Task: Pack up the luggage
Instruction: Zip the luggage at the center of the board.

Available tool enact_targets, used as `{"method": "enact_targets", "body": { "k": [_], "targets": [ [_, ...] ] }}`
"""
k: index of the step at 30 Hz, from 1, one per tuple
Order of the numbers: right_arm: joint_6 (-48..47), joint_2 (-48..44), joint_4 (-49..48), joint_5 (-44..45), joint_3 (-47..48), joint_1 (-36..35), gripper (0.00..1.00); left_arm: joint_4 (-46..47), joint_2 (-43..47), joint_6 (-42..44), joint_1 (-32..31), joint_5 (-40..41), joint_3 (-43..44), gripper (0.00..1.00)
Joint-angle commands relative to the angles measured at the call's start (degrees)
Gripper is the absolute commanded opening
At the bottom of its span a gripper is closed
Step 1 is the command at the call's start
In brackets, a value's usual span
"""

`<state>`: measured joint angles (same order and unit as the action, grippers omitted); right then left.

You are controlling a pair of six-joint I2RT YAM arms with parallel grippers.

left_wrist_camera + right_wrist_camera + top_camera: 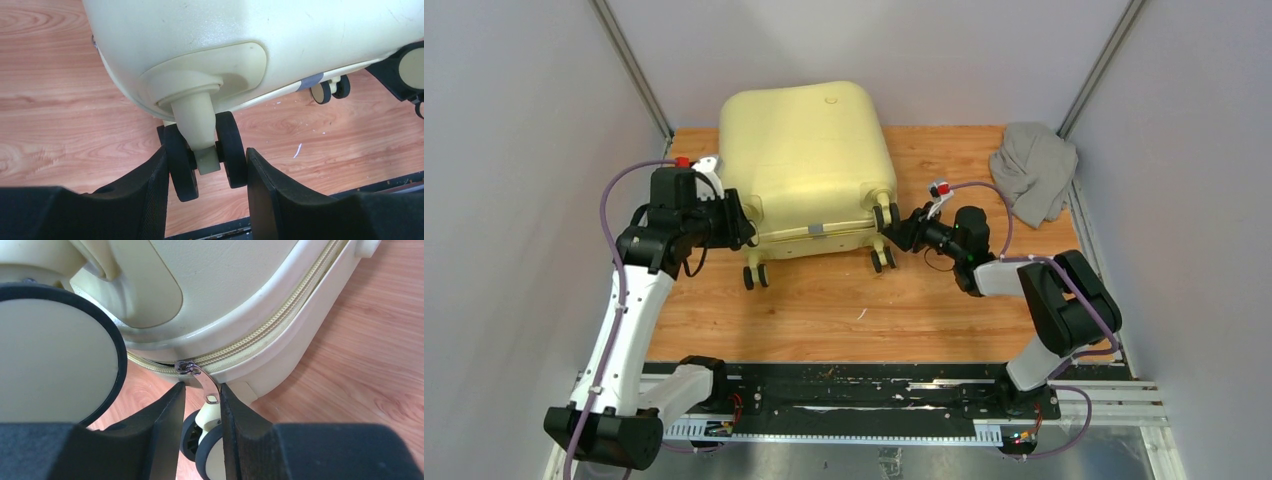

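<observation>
The luggage point(809, 150) is a pale yellow hard-shell suitcase lying shut on the wooden table, wheels toward me. My left gripper point(742, 222) is at its lower left corner. In the left wrist view the gripper point(206, 152) is shut on a black twin caster wheel point(180, 165), a finger pressed against each side. My right gripper point(892, 232) is at the lower right corner. In the right wrist view its jaws point(202, 387) stand narrowly apart round the metal zipper pull point(206, 385), which rests against the right finger point(235, 420).
A crumpled grey cloth point(1034, 170) lies at the table's far right corner. Two more caster pairs point(755, 276) point(882, 258) stick out toward me. A large wheel point(50, 355) fills the left of the right wrist view. White walls close in on three sides.
</observation>
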<state>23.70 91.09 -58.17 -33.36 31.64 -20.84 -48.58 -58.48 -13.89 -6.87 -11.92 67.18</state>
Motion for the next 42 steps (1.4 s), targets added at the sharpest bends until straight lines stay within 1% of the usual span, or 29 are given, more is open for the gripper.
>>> {"method": "enact_targets", "body": {
  "k": [1,3,7,10,11,14,17,19,22,25,26,27,33,38,42],
  "targets": [
    [1.8,2.3,-6.2,-1.6,5.4,0.3,0.34,4.9,8.0,5.1,-1.1,-10.8,2.7,0.00],
    [2.0,2.9,-6.6,-2.1,5.4,0.0,0.33,4.7,8.4,5.3,-1.1,-10.4,1.8,0.00],
    [2.2,3.8,-7.6,-3.0,4.9,-0.1,0.26,4.7,6.9,5.6,-1.1,-9.0,2.0,0.00],
    [2.7,4.7,-8.8,-3.8,4.5,-0.1,0.24,4.8,5.9,5.4,-1.1,-8.7,2.8,0.00],
    [3.8,5.9,-10.6,-4.8,4.4,0.0,0.28,4.9,5.4,5.6,-1.1,-8.5,3.5,0.00],
    [5.1,6.6,-12.5,-5.6,4.3,0.5,0.35,4.8,5.2,5.8,-1.1,-8.2,3.8,0.00],
    [6.0,7.2,-13.7,-6.2,4.5,0.8,0.35,4.8,5.1,5.8,-1.1,-8.1,3.8,0.00],
    [6.5,7.4,-14.5,-6.2,4.5,0.8,0.31,4.8,5.0,5.7,-1.1,-8.2,3.6,0.00],
    [7.4,7.1,-16.5,-6.2,4.1,0.7,0.18,5.0,4.7,5.6,-1.1,-8.4,3.3,0.00],
    [7.0,6.3,-16.5,-5.7,3.6,0.2,0.07,5.6,4.5,5.2,-1.1,-9.2,2.8,0.00],
    [6.7,6.0,-16.4,-5.4,3.2,-0.1,0.02,5.8,4.4,4.9,-1.1,-9.6,2.7,0.00],
    [6.5,5.8,-16.4,-5.1,2.9,-0.3,0.00,6.0,4.3,4.8,-1.1,-9.9,2.6,0.00],
    [3.9,4.4,-13.9,-3.1,1.4,-1.5,0.00,6.3,4.0,4.5,-1.1,-10.3,2.3,0.00],
    [1.2,2.5,-10.3,1.0,0.4,-2.4,0.00,6.7,3.8,4.1,-1.1,-10.7,2.4,0.00],
    [0.3,1.7,-10.3,4.6,-0.9,-2.9,0.00,6.7,3.9,3.9,-1.1,-11.0,2.4,0.00]
  ]
}}
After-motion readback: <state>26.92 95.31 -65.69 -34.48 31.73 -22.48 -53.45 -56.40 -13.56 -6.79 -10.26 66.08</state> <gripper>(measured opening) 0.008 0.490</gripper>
